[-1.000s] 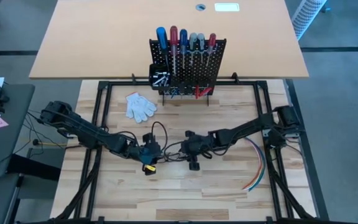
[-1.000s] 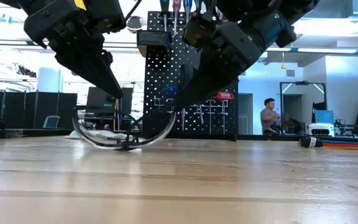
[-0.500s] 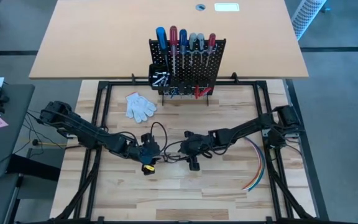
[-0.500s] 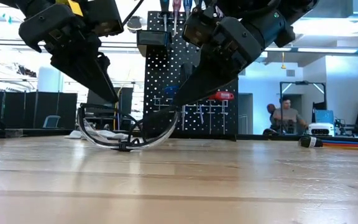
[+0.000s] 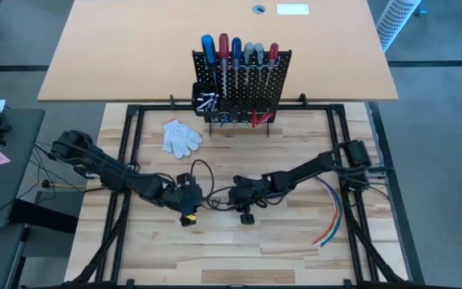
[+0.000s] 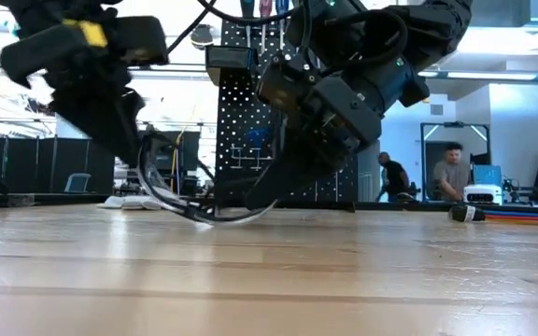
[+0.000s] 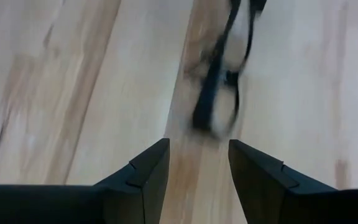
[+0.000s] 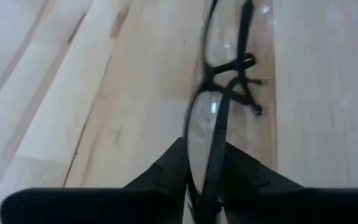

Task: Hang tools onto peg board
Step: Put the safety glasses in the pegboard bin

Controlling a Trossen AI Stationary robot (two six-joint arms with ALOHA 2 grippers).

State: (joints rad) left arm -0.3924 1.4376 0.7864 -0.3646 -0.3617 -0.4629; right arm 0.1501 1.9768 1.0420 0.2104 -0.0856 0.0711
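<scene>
Tools (image 5: 237, 50) hanging in a row on the peg board (image 5: 283, 80), far across the table (image 5: 295, 257); clear glasses (image 8: 219, 106) pinched low in the middle.

Right gripper (image 8: 204, 155) pressed onto the thin black frame of the glasses, one finger on each side, down close to the wood. Left gripper (image 7: 199, 149) just beside, fingers part open with nothing between them, pointing at the other end of the glasses. Best to lift slowly and keep the pinch gentle, since a thin frame may slip or twist. Keep the left gripper out of the way, or bring it under to help hold. Then carry high, over toward the board. White glove (image 5: 180, 136) lying near the board on the left, so pass clear of it. Small black bin (image 5: 205, 100) on the board looks full of silver bits. Coloured cables (image 5: 331, 213) well off to the right, no bother. Not much free room showing on the board.
</scene>
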